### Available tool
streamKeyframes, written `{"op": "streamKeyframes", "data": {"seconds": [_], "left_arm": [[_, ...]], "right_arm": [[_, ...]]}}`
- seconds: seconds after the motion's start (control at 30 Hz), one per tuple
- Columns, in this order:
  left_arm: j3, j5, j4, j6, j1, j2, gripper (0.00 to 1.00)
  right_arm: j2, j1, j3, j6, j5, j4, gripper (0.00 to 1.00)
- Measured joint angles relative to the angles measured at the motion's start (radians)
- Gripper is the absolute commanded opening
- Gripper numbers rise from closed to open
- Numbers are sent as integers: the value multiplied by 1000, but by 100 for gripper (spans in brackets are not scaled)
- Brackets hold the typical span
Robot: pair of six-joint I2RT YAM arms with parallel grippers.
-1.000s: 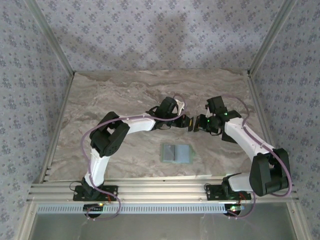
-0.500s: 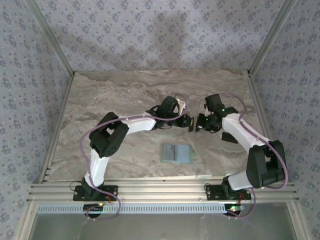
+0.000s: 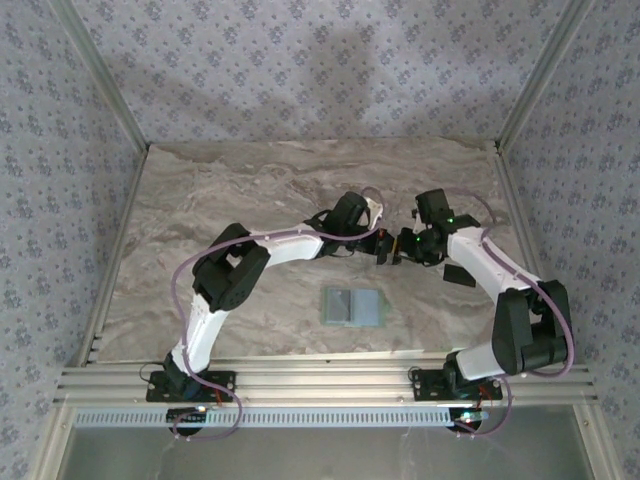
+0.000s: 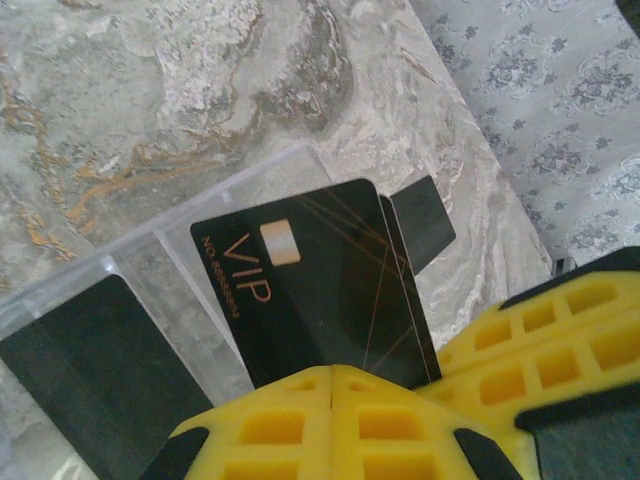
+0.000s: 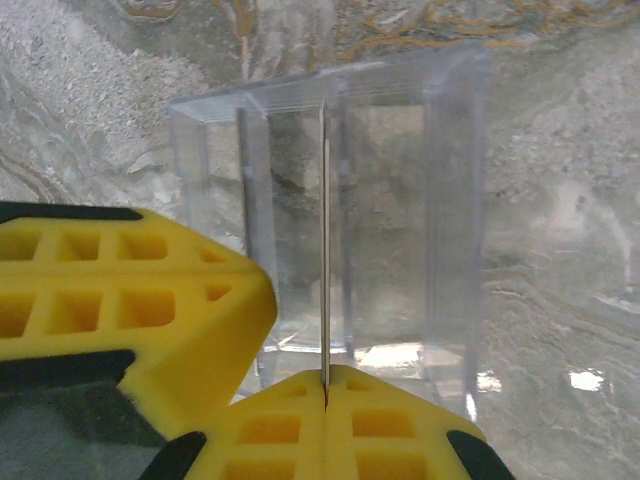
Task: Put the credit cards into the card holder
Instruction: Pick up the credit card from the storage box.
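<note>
Left tool (image 4: 332,372) is shut with its tips against a black plastic VIP credit card (image 4: 320,290) above a clear plastic card holder, right tool (image 5: 325,380) is clenched on that same thin card (image 5: 325,240), while the card holder (image 3: 353,307) lies on the marble counter (image 3: 250,190).

A robot test booth — aluminium frame (image 3: 330,385), patterned fabric walls (image 3: 300,70), marble-look tabletop (image 3: 250,180).
</note>
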State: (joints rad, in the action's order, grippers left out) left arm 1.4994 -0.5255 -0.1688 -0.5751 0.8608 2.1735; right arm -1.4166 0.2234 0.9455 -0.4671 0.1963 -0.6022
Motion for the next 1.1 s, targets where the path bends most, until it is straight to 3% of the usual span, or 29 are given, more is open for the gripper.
{"op": "streamKeyframes", "data": {"seconds": [0.73,1.1], "left_arm": [[62,-36,37,-5,36,56,0],[108,2,110,15,46,78,0]], "right_arm": [[38,-50,-40,-14,29,27,3],[60,-56,-47,-21,43,31,16]]}}
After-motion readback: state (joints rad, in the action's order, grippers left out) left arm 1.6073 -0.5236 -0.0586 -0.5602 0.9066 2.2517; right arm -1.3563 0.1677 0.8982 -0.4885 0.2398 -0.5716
